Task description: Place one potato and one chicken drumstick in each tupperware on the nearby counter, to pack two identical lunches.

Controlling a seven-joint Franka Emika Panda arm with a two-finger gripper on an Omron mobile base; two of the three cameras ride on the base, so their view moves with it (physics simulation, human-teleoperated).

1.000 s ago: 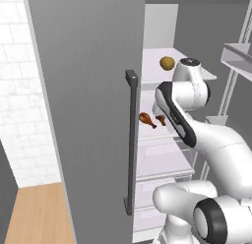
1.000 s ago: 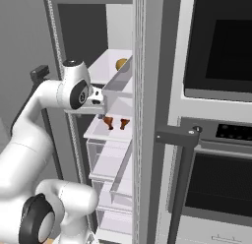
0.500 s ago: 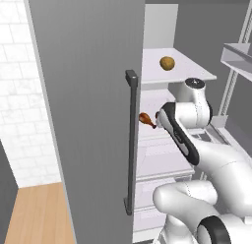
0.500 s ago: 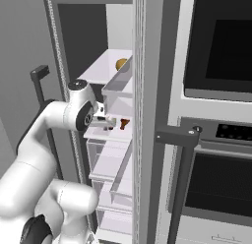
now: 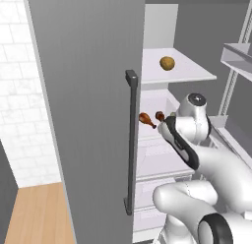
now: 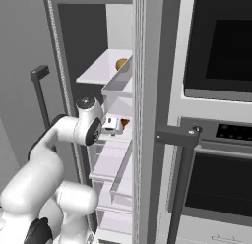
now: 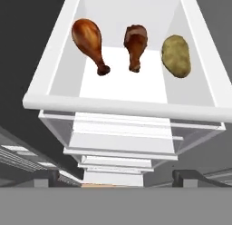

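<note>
Two red-brown chicken drumsticks (image 7: 93,42) (image 7: 136,46) and a yellow-brown potato (image 7: 176,55) lie side by side in a white fridge drawer (image 7: 122,106). My gripper (image 7: 117,178) hangs in front of the drawer, apart from the food, with its fingertips (image 7: 47,176) spread wide and nothing between them. In the left base view the gripper (image 5: 165,124) sits just right of the drumsticks (image 5: 145,119). A second potato (image 5: 167,63) rests on the white shelf above. The tupperware is out of view.
The grey fridge door (image 5: 83,115) with its dark handle (image 5: 131,139) stands open on the left. A second door edge (image 6: 147,115) and the oven (image 6: 216,139) close in the right. A light-brown wooden surface (image 5: 34,213) lies below a white brick wall; I cannot tell whether it is the counter.
The arm has come down a little, from just below the upper potato shelf to the level of the drumsticks. The gripper has stayed open.
</note>
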